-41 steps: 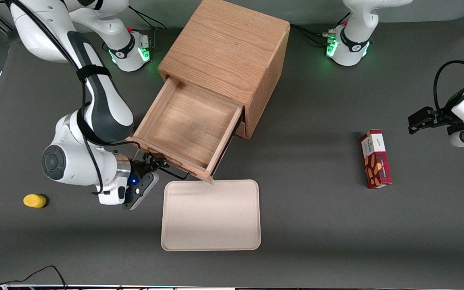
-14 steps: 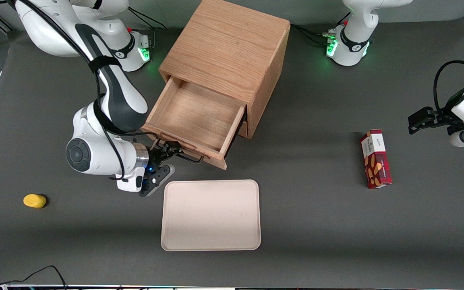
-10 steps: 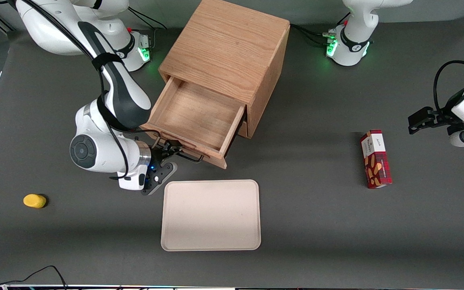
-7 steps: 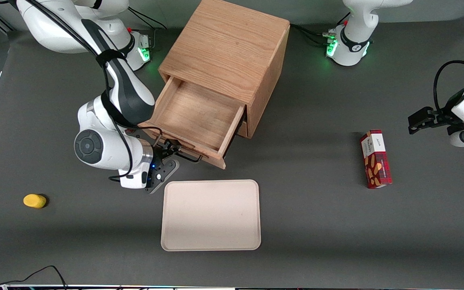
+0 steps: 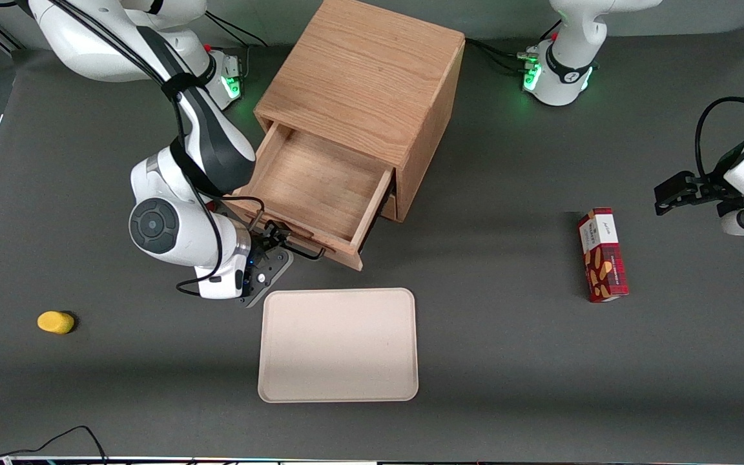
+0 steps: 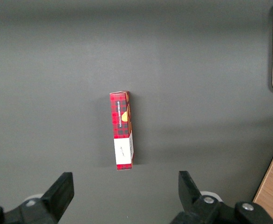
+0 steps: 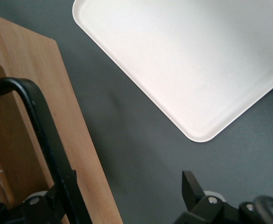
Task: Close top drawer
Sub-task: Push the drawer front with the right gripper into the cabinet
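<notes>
Change since earlier: top drawer [image 5: 320, 194] sits further into the cabinet [image 5: 372, 84] than it did a few seconds ago, and the working arm has come in closer to the cabinet.
Front view, drawer: still partly pulled out, its inside bare wood, its front panel facing the tray [image 5: 338, 344].
Front view, end effector [image 5: 273, 244]: at the drawer's front, by the black handle [image 5: 301, 250], at the end toward the working arm.
Front view, other things: red box [image 5: 602, 254] toward the parked arm's end of the surface [image 5: 507, 361]; yellow object [image 5: 55, 321] toward the working arm's end.
Right wrist view: end effector fingers spread wide, one finger [image 7: 50, 200] against the handle [image 7: 43, 135] and drawer front [image 7: 57, 121], the other [image 7: 192, 186] over bare surface; nothing gripped. Tray [image 7: 192, 60] lies near.
Left wrist view: red box [image 6: 121, 129] flat on the surface.
</notes>
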`<action>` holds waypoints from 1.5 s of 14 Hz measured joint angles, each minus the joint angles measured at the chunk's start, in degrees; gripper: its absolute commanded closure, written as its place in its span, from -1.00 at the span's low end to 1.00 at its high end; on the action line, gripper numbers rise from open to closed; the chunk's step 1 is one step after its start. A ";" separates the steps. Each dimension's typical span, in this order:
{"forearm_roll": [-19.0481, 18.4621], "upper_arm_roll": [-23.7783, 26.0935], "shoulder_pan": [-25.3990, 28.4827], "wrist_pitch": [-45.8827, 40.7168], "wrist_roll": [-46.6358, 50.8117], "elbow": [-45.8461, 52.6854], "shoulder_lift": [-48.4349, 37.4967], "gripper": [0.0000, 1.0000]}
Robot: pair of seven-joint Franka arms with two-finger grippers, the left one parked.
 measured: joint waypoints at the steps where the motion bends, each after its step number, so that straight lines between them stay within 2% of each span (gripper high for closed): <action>1: -0.11 0.18 -0.10 0.00 -0.37 0.00 0.00 -1.00; 13: -0.29 2.88 -0.42 -2.27 -2.11 -0.13 0.00 -1.00; 21: -0.31 6.33 -1.18 -2.90 1.20 -0.43 -0.02 -1.00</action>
